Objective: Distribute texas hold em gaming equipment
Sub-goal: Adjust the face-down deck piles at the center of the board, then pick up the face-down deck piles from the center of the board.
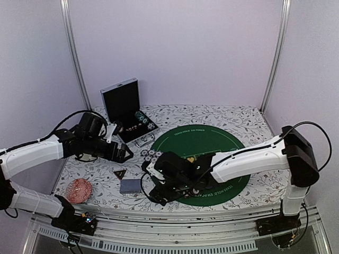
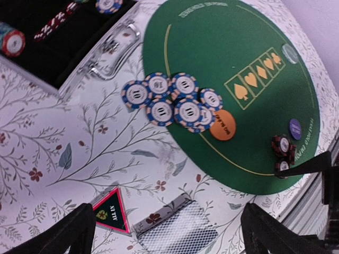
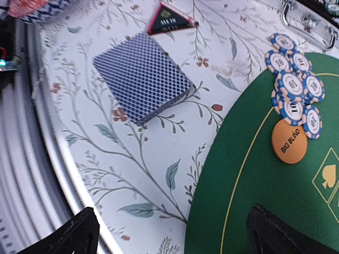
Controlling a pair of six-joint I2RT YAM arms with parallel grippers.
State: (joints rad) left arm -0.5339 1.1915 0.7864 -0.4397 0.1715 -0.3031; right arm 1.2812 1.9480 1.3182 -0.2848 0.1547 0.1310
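A round green poker mat [image 1: 212, 138] lies at the table's middle. Several blue striped chips [image 2: 175, 100] sit bunched on its left edge, with an orange button [image 2: 222, 125] beside them. A purple button [image 2: 295, 128], a pale button [image 2: 290, 53] and dark red chips [image 2: 282, 148] rest further along the mat. The blue-backed card deck [image 3: 142, 76] and the black triangular marker [image 3: 169, 19] lie on the floral cloth. My left gripper [image 2: 168, 222] hangs open above the deck and marker. Over the mat's near-left rim, my right gripper [image 3: 174, 217] is open too, holding nothing.
An open black chip case [image 1: 124, 108] with more chips stands at the back left, its metal handle [image 2: 114, 53] facing the mat. A red patterned round object [image 1: 80, 190] sits near the front left edge. The table's metal front rail [image 3: 32, 159] runs close to the right gripper.
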